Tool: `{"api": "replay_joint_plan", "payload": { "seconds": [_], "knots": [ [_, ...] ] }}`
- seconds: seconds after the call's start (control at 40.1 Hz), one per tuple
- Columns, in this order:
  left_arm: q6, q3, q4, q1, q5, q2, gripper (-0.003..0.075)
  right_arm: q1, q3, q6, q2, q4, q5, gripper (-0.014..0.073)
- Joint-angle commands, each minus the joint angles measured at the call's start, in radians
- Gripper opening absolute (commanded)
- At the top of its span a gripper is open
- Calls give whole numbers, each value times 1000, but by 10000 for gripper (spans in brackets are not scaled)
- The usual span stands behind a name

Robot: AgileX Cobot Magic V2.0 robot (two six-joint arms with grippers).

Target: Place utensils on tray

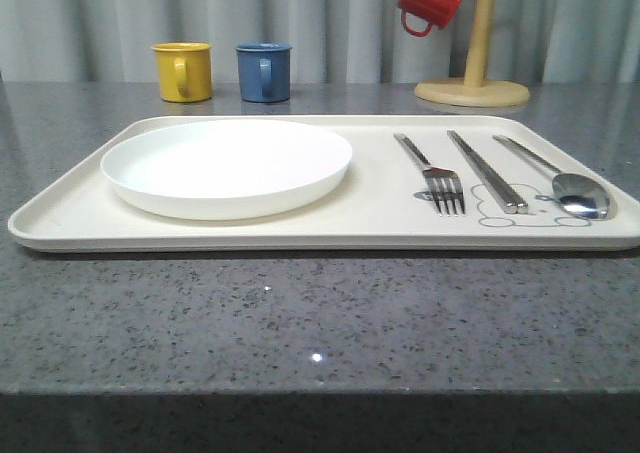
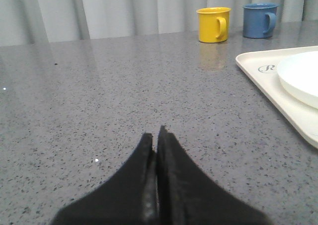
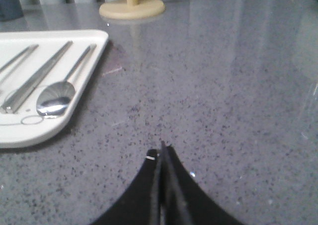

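Observation:
The cream tray (image 1: 70, 213) lies across the grey table with a round white plate (image 1: 226, 165) on its left half. On its right half lie a silver fork (image 1: 432, 173), a pair of flat chopsticks (image 1: 487, 170) and a spoon (image 1: 562, 180), side by side. The left wrist view has the tray's corner (image 2: 258, 68) and the plate's edge (image 2: 300, 78) off to one side of my left gripper (image 2: 155, 134), which is shut and empty over bare table. My right gripper (image 3: 162, 148) is shut and empty beside the tray (image 3: 54, 128), near the spoon (image 3: 57, 98) and chopsticks (image 3: 37, 81).
A yellow mug (image 1: 183, 71) and a blue mug (image 1: 264, 71) stand behind the tray. A wooden mug stand (image 1: 473, 88) at the back right carries a red mug (image 1: 432, 0). The table's front edge runs close below the tray.

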Motion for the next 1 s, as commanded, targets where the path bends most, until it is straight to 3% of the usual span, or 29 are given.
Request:
{"api": "replay_joint_plan", "payload": {
  "seconds": [0.0,0.972],
  "knots": [
    [-8,-3,-3,0,-89,-20,-18,-6,3,-3,-19,5,-52,-69],
    [-8,-3,-3,0,-89,-20,-18,-6,3,-3,-18,5,-25,-69]
  ]
}}
